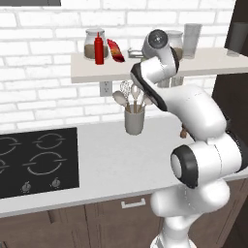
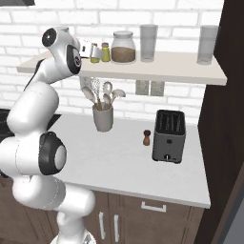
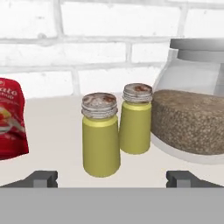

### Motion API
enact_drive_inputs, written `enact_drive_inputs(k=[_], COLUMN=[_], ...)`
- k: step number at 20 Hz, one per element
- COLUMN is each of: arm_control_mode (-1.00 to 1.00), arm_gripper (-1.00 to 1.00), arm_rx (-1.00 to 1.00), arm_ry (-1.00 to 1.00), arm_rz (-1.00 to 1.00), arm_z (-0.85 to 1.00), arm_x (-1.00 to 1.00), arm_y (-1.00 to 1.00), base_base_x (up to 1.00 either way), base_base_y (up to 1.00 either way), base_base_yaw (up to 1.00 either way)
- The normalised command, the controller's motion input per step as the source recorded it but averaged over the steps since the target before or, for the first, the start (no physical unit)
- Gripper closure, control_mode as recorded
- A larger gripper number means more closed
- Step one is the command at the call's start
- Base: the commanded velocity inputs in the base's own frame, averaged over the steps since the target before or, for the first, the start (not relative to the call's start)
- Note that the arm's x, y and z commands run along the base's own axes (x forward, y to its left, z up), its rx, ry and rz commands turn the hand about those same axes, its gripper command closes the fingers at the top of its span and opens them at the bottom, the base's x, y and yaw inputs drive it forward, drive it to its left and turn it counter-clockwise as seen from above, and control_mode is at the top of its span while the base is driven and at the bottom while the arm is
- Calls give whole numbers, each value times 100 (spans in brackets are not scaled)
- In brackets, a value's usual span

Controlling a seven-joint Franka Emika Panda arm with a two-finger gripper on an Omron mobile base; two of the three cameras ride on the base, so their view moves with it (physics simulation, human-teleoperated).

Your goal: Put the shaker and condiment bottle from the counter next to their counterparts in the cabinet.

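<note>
Shakers, two of them: the shaker [image 3: 101, 135] nearer our jaws, its twin [image 3: 136, 120] just behind, both smooth yellow-green cylinders with speckled grey caps, upright on the beige cabinet [image 3: 57, 131] shelf. We see the gripper [image 3: 113, 178] released, jaws wide apart. A rounded glass jar [image 3: 192, 109] of brown grains stands beside them; a red packet [image 3: 11, 118] lies opposite.

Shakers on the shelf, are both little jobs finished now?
Looks nearly finished. Two yellow-green shakers stand side by side on the cabinet, and the condiment bottle is up there too. The gripper is open, holding nothing. Left: perhaps just pulling the arm away.
</note>
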Motion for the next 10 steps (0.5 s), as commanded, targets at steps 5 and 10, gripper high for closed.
enact_drive_inputs(k=[5,10], arm_control_mode=[-100,-100], arm_gripper=[-100,-100], arm_rx=[1,0], arm_ry=[-1,-8], arm_rz=[0,0], arm_z=[3,-2], arm_x=[-80,-97], arm_y=[0,0], base_base_x=[0,0], base_base_y=[0,0], base_base_yaw=[0,0])
